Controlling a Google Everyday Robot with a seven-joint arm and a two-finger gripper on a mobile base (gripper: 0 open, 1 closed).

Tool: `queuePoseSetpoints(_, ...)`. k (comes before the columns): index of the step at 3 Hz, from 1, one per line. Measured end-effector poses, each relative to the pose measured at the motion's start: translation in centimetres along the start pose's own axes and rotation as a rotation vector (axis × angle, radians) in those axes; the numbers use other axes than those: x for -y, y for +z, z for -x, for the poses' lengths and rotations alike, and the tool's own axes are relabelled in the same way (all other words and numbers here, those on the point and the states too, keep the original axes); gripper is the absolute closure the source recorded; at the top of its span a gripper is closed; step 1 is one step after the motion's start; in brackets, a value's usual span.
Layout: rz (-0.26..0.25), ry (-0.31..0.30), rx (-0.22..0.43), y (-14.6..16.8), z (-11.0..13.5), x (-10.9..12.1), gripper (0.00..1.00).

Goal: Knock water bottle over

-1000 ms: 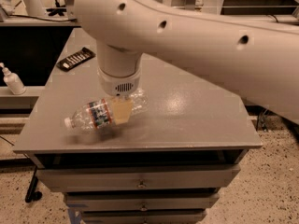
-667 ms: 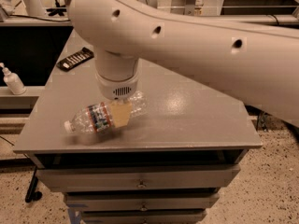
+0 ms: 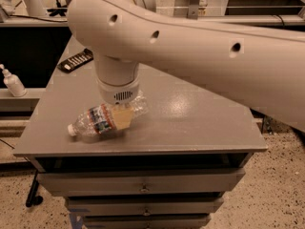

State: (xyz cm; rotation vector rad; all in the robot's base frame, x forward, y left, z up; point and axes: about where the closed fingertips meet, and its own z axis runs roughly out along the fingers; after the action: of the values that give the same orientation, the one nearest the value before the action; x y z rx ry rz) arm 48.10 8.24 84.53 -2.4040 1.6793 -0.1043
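The water bottle (image 3: 97,121) is a clear ribbed plastic bottle with a red, white and blue label band. It lies on its side near the front left of the grey table (image 3: 190,113), with its white cap (image 3: 71,130) pointing left toward the front edge. My gripper (image 3: 123,118) hangs straight down from the thick white arm (image 3: 190,42) and sits over the bottle's middle, touching or just in front of it. The arm hides the bottle's upper right part.
A black remote (image 3: 75,60) lies at the table's back left. A small white pump bottle (image 3: 12,81) stands on a lower shelf to the left. Drawers (image 3: 143,185) sit under the tabletop. The floor is speckled.
The arm's upper segment has swung leftward and closer to the camera. The gripper stays at the bottle's middle, and the bottle still lies on its side in about the same place.
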Motion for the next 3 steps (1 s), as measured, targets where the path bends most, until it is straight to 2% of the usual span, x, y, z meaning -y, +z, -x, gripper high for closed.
queuePoseSetpoints(1, 0.007, -0.003, -0.012, 0.37, -0.15, -0.23, 0.00)
queuePoseSetpoints(2, 0.008, -0.003, -0.014, 0.43, -0.22, -0.28, 0.00)
queuePoseSetpoints(3, 0.028, 0.023, 0.010, 0.56, -1.07, -0.43, 0.00)
